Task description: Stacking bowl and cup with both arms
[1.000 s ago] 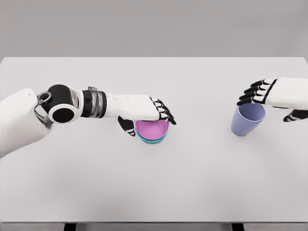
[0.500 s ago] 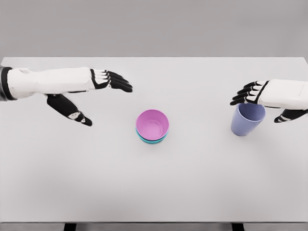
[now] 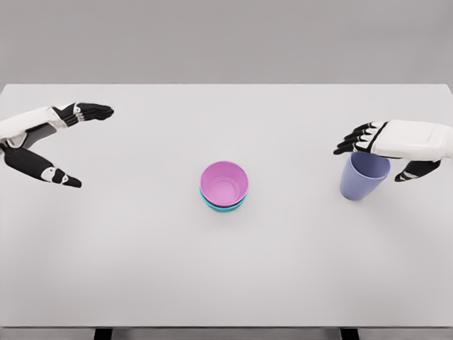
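A pink bowl (image 3: pixel 224 183) sits nested in a teal bowl (image 3: pixel 225 206) at the middle of the white table (image 3: pixel 226 269). A lavender cup (image 3: pixel 362 177) stands upright at the right. My right hand (image 3: pixel 379 152) hovers over the cup's rim, fingers spread above its far side and thumb (image 3: pixel 414 171) down on its right, not closed on it. My left hand (image 3: pixel 67 145) is at the far left edge, well clear of the bowls, fingers stretched out and holding nothing.
My left hand let go of the pink bowl on the teal one and drew back to the left edge. My right hand crept slightly left over the cup.
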Robot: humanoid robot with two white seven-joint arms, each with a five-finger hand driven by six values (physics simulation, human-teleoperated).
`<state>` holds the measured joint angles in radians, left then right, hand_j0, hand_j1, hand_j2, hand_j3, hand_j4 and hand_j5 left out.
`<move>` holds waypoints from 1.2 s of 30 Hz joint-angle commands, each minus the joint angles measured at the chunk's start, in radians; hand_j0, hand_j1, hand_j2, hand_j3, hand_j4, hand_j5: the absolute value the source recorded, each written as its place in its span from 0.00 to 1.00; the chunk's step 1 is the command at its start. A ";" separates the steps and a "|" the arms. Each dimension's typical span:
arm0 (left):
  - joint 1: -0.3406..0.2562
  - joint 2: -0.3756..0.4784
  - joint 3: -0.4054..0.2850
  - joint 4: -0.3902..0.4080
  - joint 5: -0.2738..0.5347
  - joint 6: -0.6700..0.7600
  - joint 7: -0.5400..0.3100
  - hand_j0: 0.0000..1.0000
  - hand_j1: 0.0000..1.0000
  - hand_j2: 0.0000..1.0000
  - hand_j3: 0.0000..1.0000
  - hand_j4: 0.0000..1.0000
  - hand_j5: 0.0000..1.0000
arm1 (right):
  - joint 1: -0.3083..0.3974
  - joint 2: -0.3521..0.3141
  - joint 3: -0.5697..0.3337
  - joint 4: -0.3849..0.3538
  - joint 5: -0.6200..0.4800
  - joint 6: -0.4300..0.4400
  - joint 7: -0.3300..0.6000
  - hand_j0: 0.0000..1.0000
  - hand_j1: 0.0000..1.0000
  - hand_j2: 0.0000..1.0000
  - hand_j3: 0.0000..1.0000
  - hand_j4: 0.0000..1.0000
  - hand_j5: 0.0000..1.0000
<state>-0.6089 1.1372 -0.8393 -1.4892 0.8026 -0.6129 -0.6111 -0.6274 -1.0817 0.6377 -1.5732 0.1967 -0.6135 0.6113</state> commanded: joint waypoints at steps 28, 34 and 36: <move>0.009 -0.008 0.002 0.015 -0.002 0.002 0.000 1.00 1.00 1.00 1.00 1.00 1.00 | -0.029 0.069 0.062 0.102 0.044 0.003 0.000 1.00 1.00 1.00 1.00 1.00 1.00; 0.014 -0.008 0.002 0.015 -0.002 0.002 0.000 1.00 1.00 1.00 1.00 1.00 1.00 | -0.031 0.072 0.065 0.099 0.044 0.003 0.000 1.00 1.00 1.00 1.00 1.00 1.00; 0.014 -0.008 0.002 0.015 -0.002 0.002 0.000 1.00 1.00 1.00 1.00 1.00 1.00 | -0.031 0.072 0.066 0.099 0.044 0.003 0.000 1.00 1.00 1.00 1.00 1.00 1.00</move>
<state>-0.5952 1.1279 -0.8388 -1.4742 0.7924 -0.6129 -0.6111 -0.6581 -1.0088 0.7034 -1.4741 0.2460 -0.6134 0.6112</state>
